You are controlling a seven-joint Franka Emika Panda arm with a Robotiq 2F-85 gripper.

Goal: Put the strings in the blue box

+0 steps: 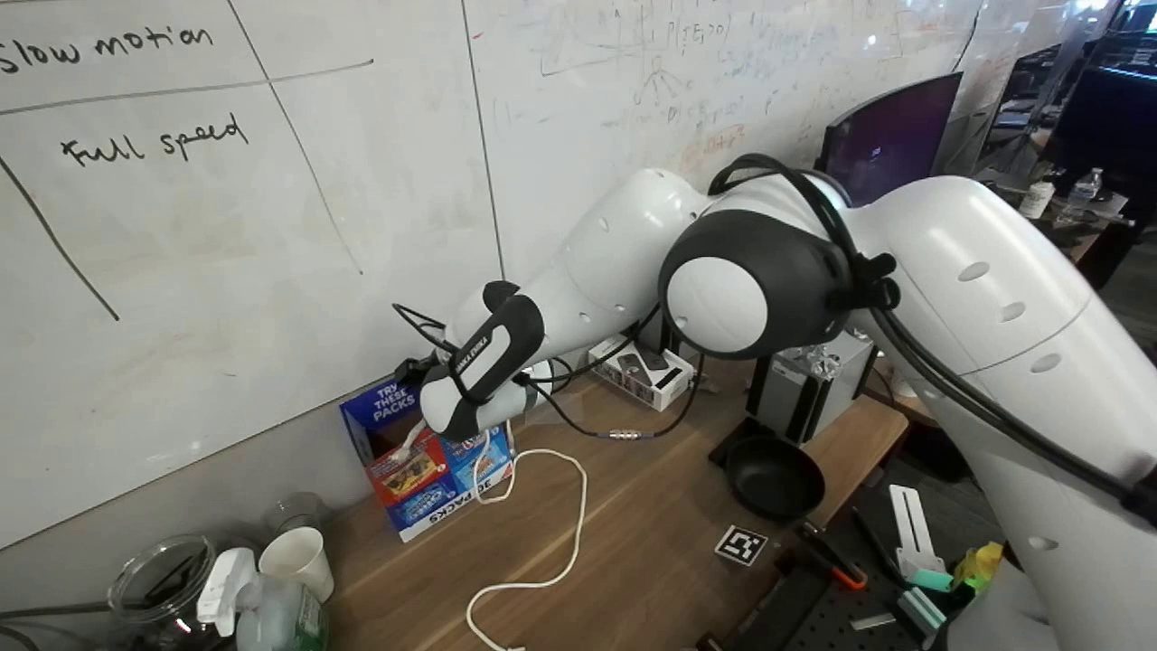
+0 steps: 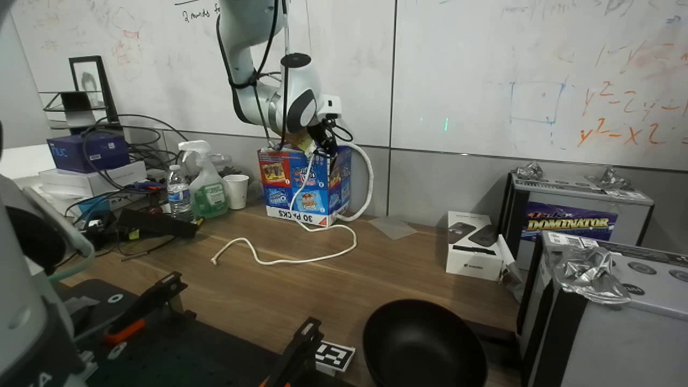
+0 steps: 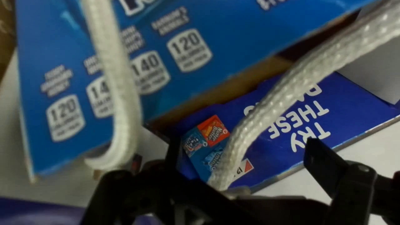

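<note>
in the wrist view the gripper [image 3: 243, 150] stood with its two fingers wide apart, one strand of white cord [image 3: 262, 115] passing between them, its lower end lost among dark parts. a second strand hung outside that gap, over a printed face of the blue box [image 3: 231, 40]; both strands ran off the frame, and whether they were one cord could not be told. the one blue box stood just below the gripper, its inside mostly hidden, so how much cord lay within was unclear; a loose length trailed on the table [image 2: 301, 287] below. in an exterior view the arm [image 1: 606, 253] mostly covered the gripper. well apart from the gripper were one spray bottle [image 2: 208, 188], one paper cup [image 2: 236, 192], one black pan [image 2: 424, 344] and two grey devices [image 2: 634, 333], the nearer device cut off by the frame's edge.
</note>
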